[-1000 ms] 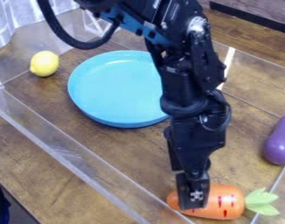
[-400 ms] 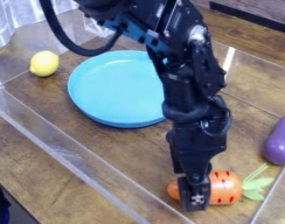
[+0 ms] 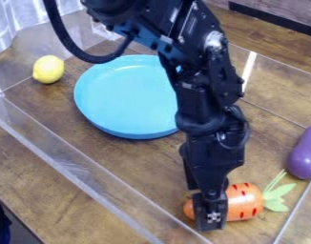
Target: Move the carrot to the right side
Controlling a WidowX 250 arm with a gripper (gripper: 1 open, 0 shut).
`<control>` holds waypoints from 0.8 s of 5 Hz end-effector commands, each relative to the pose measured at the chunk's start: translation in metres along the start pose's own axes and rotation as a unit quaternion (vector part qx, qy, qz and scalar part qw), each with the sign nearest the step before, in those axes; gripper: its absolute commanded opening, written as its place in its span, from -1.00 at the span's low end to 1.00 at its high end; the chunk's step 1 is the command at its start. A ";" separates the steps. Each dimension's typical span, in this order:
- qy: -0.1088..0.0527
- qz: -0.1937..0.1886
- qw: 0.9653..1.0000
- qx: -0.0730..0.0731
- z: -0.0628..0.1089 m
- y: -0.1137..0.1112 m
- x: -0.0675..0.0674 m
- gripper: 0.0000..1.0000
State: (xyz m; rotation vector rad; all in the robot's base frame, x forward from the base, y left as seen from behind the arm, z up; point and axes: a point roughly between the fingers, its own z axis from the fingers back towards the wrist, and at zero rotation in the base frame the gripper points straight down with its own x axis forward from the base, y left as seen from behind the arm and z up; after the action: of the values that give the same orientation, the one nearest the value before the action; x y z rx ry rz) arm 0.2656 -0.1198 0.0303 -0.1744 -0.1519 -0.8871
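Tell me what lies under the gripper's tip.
The carrot lies on the wooden table right at the gripper, orange body and green top sticking out to the right. The part next to its left tip is covered by the fingers, so whether they touch it cannot be seen.

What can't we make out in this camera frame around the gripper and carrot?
- Black gripper, camera view: its body faces us, so the finger gap is not visible.
- Small orange plastic toy carrot: part next to its left tip covered by the gripper; contact cannot be judged.
- Purple eggplant: cut off by the right edge.
- Round blue plate: right rim hidden behind the black arm.
- Arm base: out of frame at the top.
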 end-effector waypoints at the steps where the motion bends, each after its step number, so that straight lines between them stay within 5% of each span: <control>1: -0.031 0.001 0.999 0.019 0.019 0.008 0.010 1.00; 2: -0.033 0.002 0.999 0.020 0.023 0.007 0.010 1.00; 4: -0.021 0.003 1.000 0.014 0.004 0.012 0.013 1.00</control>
State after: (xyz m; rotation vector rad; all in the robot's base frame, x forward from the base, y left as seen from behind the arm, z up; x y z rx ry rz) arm 0.2724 -0.1220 0.0235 -0.1741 -0.1519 -0.8821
